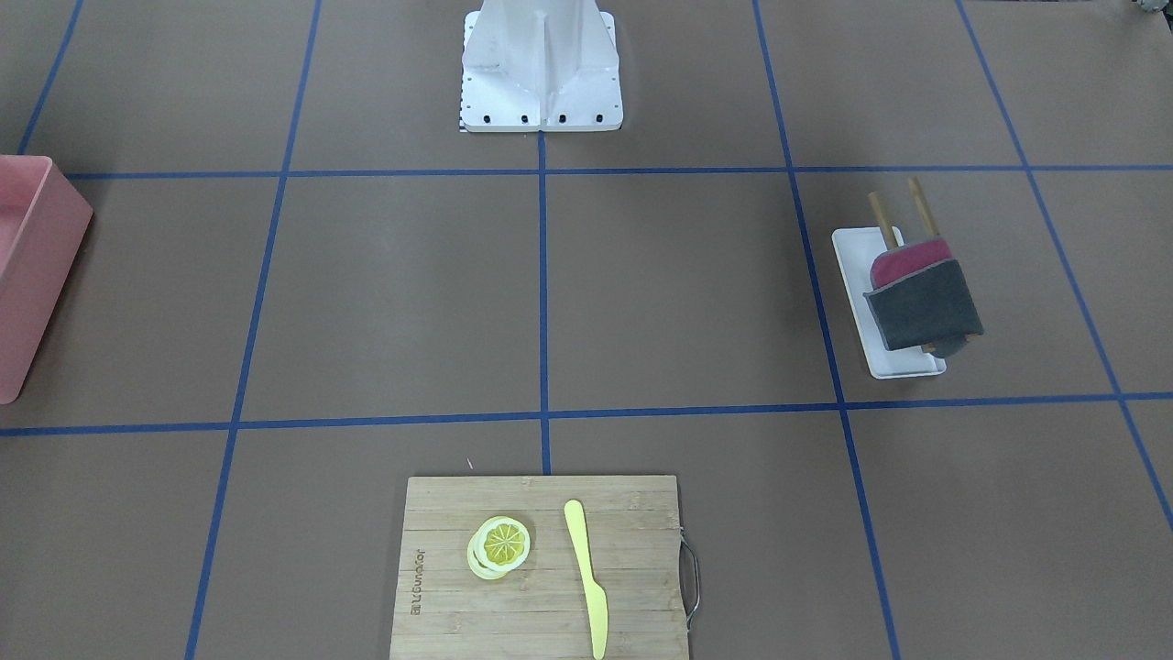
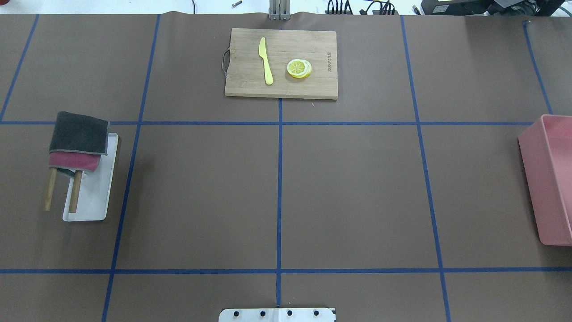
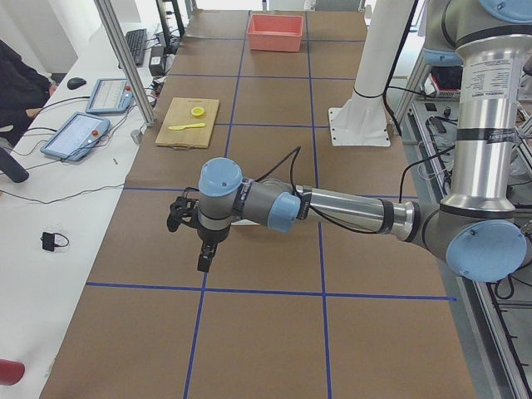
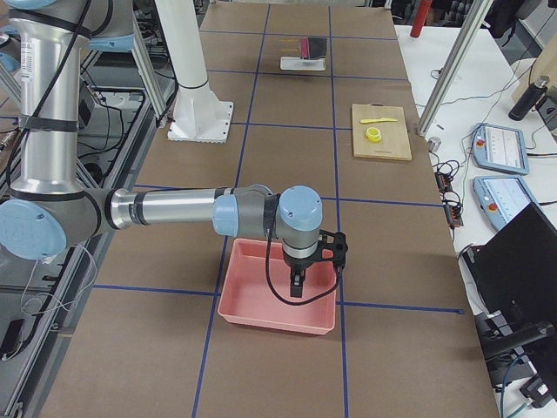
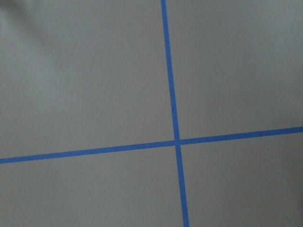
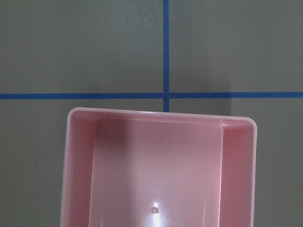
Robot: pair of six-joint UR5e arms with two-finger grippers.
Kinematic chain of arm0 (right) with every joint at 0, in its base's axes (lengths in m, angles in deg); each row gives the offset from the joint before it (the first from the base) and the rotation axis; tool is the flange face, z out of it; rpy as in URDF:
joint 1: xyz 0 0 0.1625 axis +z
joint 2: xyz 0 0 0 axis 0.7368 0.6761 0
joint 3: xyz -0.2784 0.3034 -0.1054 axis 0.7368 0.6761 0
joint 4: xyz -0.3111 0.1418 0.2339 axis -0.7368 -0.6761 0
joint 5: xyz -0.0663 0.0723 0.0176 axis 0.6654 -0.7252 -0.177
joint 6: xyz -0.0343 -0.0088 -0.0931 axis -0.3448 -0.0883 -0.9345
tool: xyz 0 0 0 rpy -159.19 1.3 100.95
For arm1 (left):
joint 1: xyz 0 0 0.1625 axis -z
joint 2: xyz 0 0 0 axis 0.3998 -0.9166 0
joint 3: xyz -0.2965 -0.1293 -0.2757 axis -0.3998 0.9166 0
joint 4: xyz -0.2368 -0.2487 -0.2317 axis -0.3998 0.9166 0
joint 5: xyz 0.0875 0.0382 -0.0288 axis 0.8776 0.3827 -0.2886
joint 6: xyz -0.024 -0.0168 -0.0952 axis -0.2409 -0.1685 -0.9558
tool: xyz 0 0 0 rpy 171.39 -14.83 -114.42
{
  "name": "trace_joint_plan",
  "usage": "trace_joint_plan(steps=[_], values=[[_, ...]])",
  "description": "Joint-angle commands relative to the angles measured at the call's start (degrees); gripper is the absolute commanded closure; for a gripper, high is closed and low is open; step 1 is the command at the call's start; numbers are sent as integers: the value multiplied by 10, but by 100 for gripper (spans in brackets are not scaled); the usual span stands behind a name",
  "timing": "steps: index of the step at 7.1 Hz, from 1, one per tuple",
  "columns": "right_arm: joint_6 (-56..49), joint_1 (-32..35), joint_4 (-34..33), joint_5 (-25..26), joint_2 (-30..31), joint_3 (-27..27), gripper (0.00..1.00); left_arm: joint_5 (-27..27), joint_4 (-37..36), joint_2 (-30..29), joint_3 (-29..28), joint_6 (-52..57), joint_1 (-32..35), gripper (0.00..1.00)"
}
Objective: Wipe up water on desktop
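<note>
The desktop [image 2: 201, 188] fills every view: a flat, matte brown surface that we see running the whole length of the table, divided into large rectangles by thin blue tape lines [image 2: 279, 179].

The left gripper [image 3: 204, 263] hangs above a bare stretch of it, fingers pointing down, close to a crossing of two tape lines. We see this tool only from the table's end, so we cannot tell whether its fingers are apart or together. Its wrist camera shows nothing but brown surface and one tape crossing.

The right gripper [image 4: 298, 284] hangs over a pink plastic bin [image 2: 534, 188] that sits at the desktop's edge on the robot's right. It also shows only in a side view, so we cannot tell how its fingers stand. Its wrist camera looks straight down into the bin's glossy inside, with a tape crossing just beyond the rim.

On the robot's left side lies a white rectangular tray [image 2: 96, 197]. A small wooden rack [image 2: 75, 193] stands partly on it, with one leg on the tray and the other on the brown surface beside it. A grey cloth [image 2: 78, 133] is draped over the rack's top, with a magenta cloth [image 2: 73, 161] tucked under it.

At the far edge from the robot, near the middle, rests a bamboo cutting board [image 2: 313, 87] with a metal handle. On it lie a yellow knife [image 2: 266, 62] and, just beside that, stacked lemon slices [image 2: 299, 68].

The robot's white base plate [image 2: 277, 315] is bolted down at the near edge.
</note>
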Motion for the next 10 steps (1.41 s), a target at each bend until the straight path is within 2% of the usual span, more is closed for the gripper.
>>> trace_joint_plan(steps=[1, 2, 3, 5, 7, 10], values=[[-2, -7, 1, -4, -14, 6, 0, -40, 19, -34, -1, -129, -60, 2], [0, -20, 2, -4, -17, 3, 0, -71, 46, -34, -1, -213, -69, 2], [1, -24, 2, -4, -17, 3, 0, -82, 96, -34, -6, -285, -95, 2], [7, -26, 1, -6, -14, 1, 0, -83, 143, -34, -14, -409, -158, 2], [6, -26, 1, -6, -15, 1, 0, -84, 178, -34, -21, -437, -195, 2], [6, -26, 1, -18, -16, 1, 0, -84, 190, -33, -27, -436, -211, 12]])
